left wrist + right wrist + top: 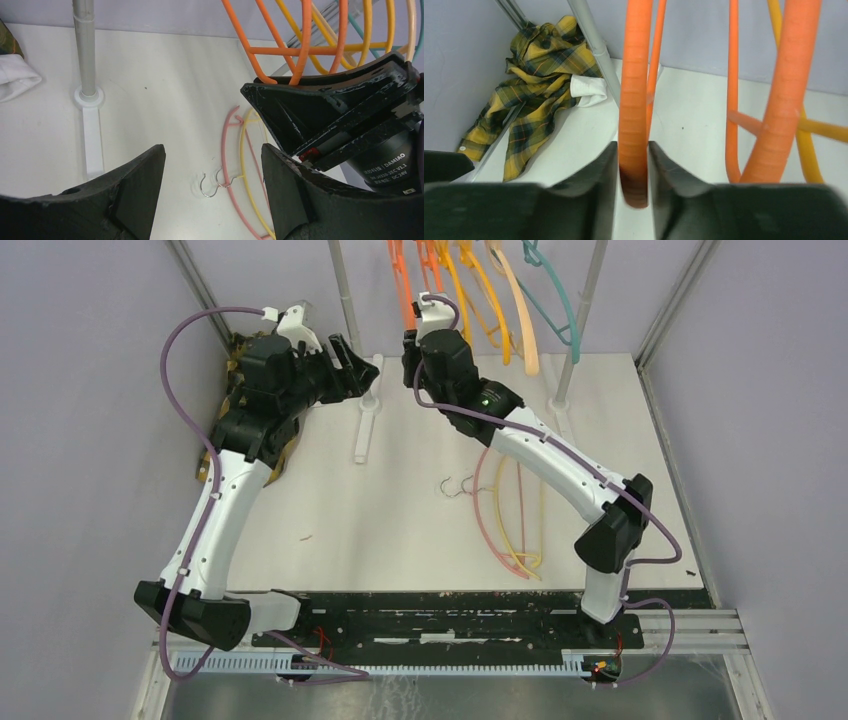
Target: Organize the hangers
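**Where things are sitting on your table**

The hanging hangers (524, 335) are dangling between the left pole (345, 300) and the right pole (585, 310), over the table's (400, 520) far edge. Two loose hangers (516, 562) are lying on the table nearer you, right of centre. The shirt (534, 85) is lying left of the left pole. Your right gripper (633, 170) is clamping the leftmost hanger (634, 100).

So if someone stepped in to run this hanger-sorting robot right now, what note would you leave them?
Left hand: open, empty, above the table.
Right hand: shut on an orange hanger up among the hanging group.
Hangers: most hang at the far side, in orange, yellow-orange, pale and teal; their rail is out of view. A pink hanger and a yellow hanger lie overlapping on the table.
Done: most are hung.
Left: probably settle the orange one, then hang the two on the table.
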